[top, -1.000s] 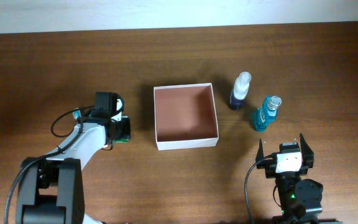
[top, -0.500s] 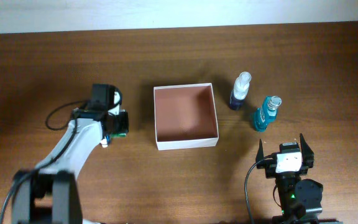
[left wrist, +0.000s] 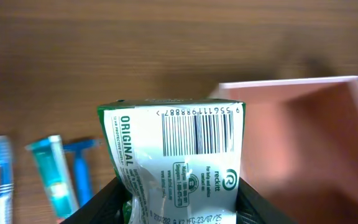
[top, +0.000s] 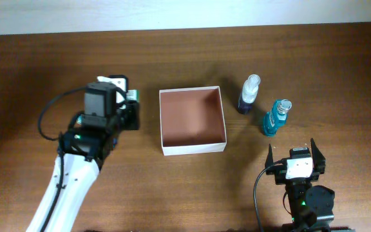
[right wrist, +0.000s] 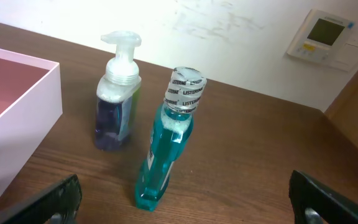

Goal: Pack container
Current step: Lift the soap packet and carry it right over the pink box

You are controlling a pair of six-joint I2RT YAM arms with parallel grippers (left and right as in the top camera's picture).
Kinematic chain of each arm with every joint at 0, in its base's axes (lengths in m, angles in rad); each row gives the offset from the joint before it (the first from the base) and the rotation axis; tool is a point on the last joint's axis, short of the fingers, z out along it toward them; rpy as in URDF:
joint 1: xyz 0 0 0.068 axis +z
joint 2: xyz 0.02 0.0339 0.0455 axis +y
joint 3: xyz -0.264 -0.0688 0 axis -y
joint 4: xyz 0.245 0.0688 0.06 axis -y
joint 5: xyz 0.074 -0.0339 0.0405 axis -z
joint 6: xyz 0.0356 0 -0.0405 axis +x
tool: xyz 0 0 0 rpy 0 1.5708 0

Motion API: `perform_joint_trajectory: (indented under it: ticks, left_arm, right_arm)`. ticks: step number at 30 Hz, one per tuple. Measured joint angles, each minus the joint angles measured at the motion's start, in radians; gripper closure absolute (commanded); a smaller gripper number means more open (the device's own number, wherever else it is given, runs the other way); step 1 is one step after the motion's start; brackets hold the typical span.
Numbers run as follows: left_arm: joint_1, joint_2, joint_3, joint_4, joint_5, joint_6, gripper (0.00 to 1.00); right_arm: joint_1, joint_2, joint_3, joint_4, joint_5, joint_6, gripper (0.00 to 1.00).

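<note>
Two readable labels: ORIGINAL packet, LISTERINE bottle

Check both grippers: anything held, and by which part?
Left gripper holds the green-and-white packet by its near end, one finger on each side, barcode end sticking out. Right gripper is open, holding nothing.

Our left arm wears a white shell over black joints, with a black cable looping beside it. Our right arm is black, capped by a white block.
</note>
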Motion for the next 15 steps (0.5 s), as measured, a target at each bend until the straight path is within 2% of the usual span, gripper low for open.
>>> perform_joint_trajectory:
  ticks: [9, 15]
  left_arm:
    - [-0.167, -0.003, 0.000, 0.047, 0.007, -0.154, 0.76]
    - [-0.257, 0.011, 0.002, 0.073, 0.006, -0.202, 0.79]
  right_arm:
    - [0.000, 0.000, 0.000, 0.000, 0.000, 0.000, 0.02]
    - [0.000, 0.000, 0.000, 0.000, 0.000, 0.000, 0.02]
